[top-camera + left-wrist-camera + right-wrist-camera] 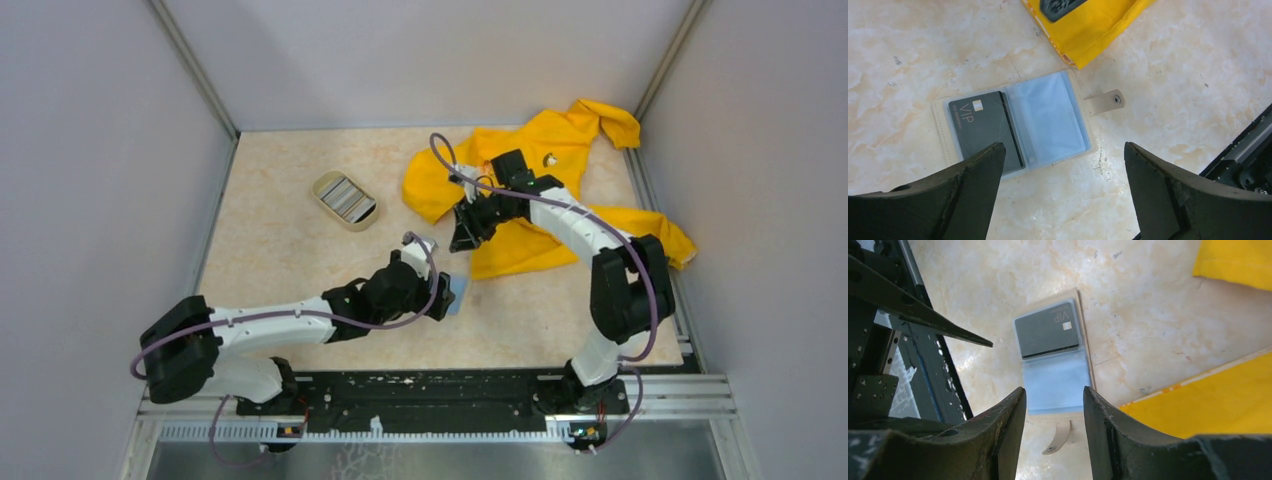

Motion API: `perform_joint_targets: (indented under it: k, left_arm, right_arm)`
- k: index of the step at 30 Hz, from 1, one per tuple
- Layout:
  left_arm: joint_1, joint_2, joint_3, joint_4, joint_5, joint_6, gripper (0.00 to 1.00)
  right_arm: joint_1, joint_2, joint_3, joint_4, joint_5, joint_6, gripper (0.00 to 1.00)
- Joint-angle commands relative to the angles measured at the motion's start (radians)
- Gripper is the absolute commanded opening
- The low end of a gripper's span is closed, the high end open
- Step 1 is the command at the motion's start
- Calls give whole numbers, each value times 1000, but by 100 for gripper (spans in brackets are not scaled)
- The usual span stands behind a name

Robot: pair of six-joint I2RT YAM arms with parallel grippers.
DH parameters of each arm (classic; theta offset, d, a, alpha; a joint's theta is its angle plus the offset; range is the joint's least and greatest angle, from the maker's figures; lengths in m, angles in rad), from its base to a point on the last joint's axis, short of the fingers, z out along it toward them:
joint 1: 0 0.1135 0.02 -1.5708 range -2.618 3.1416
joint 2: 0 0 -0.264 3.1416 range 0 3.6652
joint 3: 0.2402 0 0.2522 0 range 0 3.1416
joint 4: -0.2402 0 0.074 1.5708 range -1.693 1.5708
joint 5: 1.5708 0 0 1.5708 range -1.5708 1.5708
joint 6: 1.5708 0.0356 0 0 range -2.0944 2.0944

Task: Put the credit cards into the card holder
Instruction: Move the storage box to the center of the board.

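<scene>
The card holder point(1100, 102) lies open on the table point(923, 50), with the dark grey card point(983, 131) in one side and light blue plastic sleeves in the other. The left gripper point(1063, 150) is wide open above it. The right gripper point(1054, 392) has a small gap and holds nothing.

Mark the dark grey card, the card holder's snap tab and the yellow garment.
dark grey card point(983, 127), left wrist view, centre of its face
snap tab point(1104, 100), left wrist view, middle of the strap
yellow garment point(575, 135), top external view, upper part
</scene>
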Motion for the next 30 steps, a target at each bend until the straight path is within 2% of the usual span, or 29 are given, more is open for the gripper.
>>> perform_joint_targets:
  k: [1, 4, 8, 11, 14, 20, 26, 30]
  left_arm:
    - [23, -104, -32, 50, 0, 47, 96]
    - [88, -161, -53, 50, 70, 42, 96]
    - [231, -228, -77, 58, 234, 0, 97]
    - [318, -263, -78, 58, 314, -9, 97]
    - [382, -277, -61, 50, 328, 3, 99]
    - [489, -215, 64, -87, 353, 66, 99]
    - [530, -140, 181, -202, 361, 169, 99]
    - [532, -95, 258, -295, 354, 246, 99]
  right_arm:
    - [-56, -147, -13, 2, -56, -74, 46]
    - [-94, -233, -21, 13, -87, -96, 47]
    - [-122, -362, -64, 77, -123, -108, 47]
    - [-122, -444, -106, 92, -166, -190, 48]
    - [-122, -514, -153, 121, -205, -265, 53]
    - [-133, -596, -323, 383, -310, -170, 53]
    - [-155, -660, -505, 503, -375, -186, 53]
    - [-166, -671, -517, 472, -366, -259, 53]
